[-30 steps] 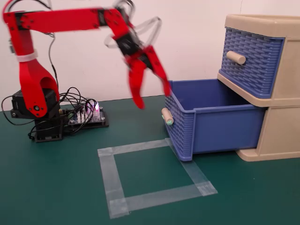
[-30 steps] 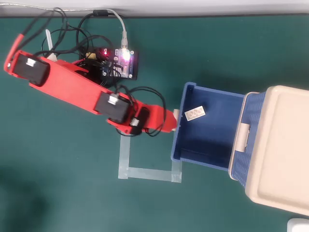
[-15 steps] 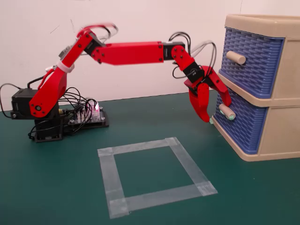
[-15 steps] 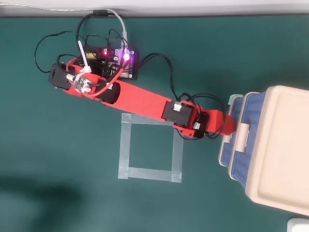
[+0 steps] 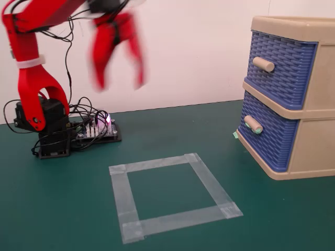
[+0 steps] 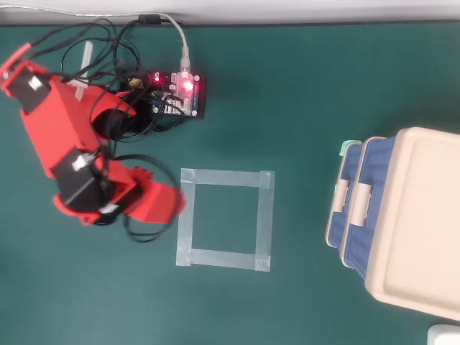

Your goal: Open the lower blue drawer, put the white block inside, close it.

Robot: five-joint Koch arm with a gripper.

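Observation:
The lower blue drawer [image 5: 267, 137] sits in the beige cabinet [image 5: 314, 141] at the right and looks shut. Its beige knob with the pale green tip [image 5: 253, 124] points left. In the overhead view the drawer [image 6: 348, 215] shows as a blue strip under the cabinet top. My red gripper [image 5: 119, 82] hangs high above the table at the upper left, blurred, its two fingers spread apart and empty. From above it [image 6: 154, 203] sits just left of the tape square. The white block is not in view.
A square of grey tape [image 5: 170, 196] marks the green mat; nothing lies inside it. The upper blue drawer [image 5: 282, 68] has a plain beige knob. The arm base, a circuit board [image 6: 180, 92] and cables sit at the back left. A white edge [image 6: 445, 335] shows at the overhead corner.

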